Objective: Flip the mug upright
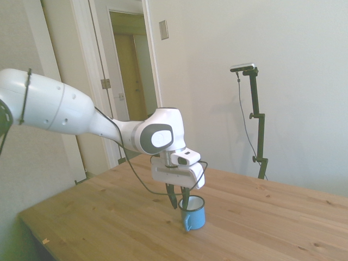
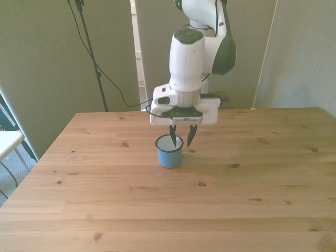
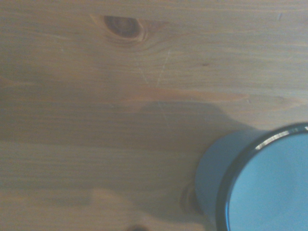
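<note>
The light-blue mug (image 1: 194,215) stands upright on the wooden table (image 1: 109,217), its white inside facing up and its small loop handle toward the side camera. In the front view the mug (image 2: 169,153) is near the table's middle. My gripper (image 2: 181,137) points straight down over the mug's rim and is open: one finger dips inside the cup, the other hangs outside the wall on the front view's right. The side view shows the gripper (image 1: 179,201) at the rim's near edge. The wrist view catches part of the mug (image 3: 260,183) and its dark rim.
Bare wooden boards (image 2: 236,199) surround the mug on all sides. A white object (image 2: 8,142) sits off the table at the front view's left edge. An open doorway (image 1: 133,70) lies behind the arm in the side view.
</note>
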